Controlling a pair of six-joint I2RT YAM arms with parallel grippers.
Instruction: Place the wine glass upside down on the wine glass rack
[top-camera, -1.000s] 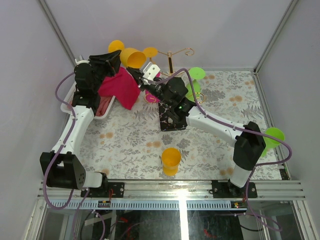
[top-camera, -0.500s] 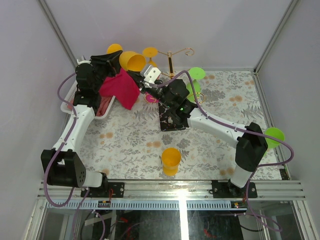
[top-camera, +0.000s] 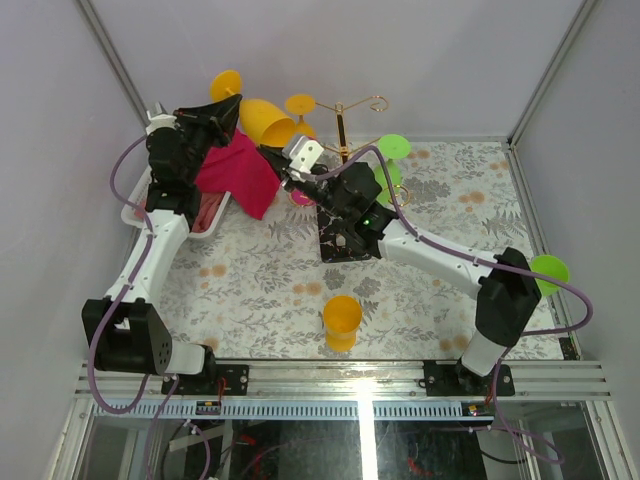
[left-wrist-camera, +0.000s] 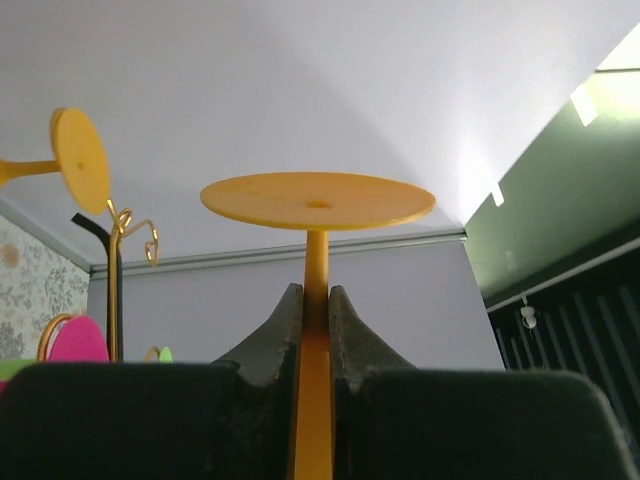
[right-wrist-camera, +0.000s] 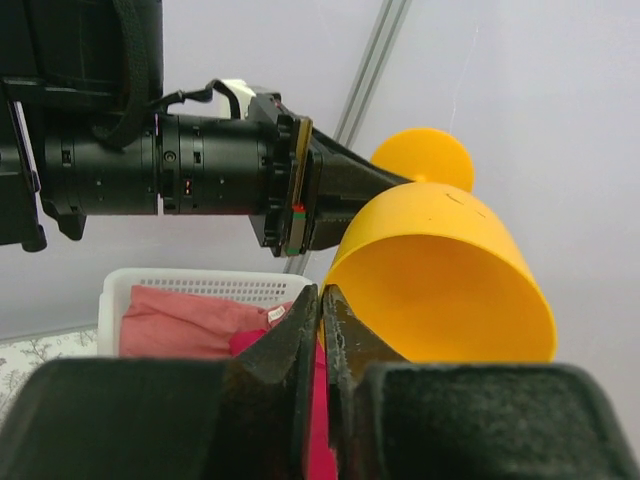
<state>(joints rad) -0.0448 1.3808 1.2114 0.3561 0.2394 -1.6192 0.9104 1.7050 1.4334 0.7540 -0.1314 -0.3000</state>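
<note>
The orange wine glass (top-camera: 265, 118) lies on its side in the air at the back left. My left gripper (top-camera: 222, 108) is shut on its stem, with the round foot (left-wrist-camera: 318, 200) just past my fingertips (left-wrist-camera: 310, 292). My right gripper (top-camera: 272, 155) is closed at the bowl's open rim. In the right wrist view the rim's edge (right-wrist-camera: 440, 270) runs between its tips (right-wrist-camera: 320, 290). The gold wire rack (top-camera: 342, 125) stands just right of both grippers on a black base (top-camera: 345, 240). Its curled arms also show in the left wrist view (left-wrist-camera: 135, 225).
A red cloth (top-camera: 240, 170) drapes over a white basket (top-camera: 135, 205) below the glass. Another orange glass (top-camera: 300, 103), green glasses (top-camera: 393, 147) and a pink one (top-camera: 300, 195) are on or near the rack. An orange glass (top-camera: 341, 320) stands front centre, a green one (top-camera: 545, 270) far right.
The left gripper has tilted the glass, so its foot has risen and moved left. The right wrist has shifted slightly and stays at the bowl's rim.
</note>
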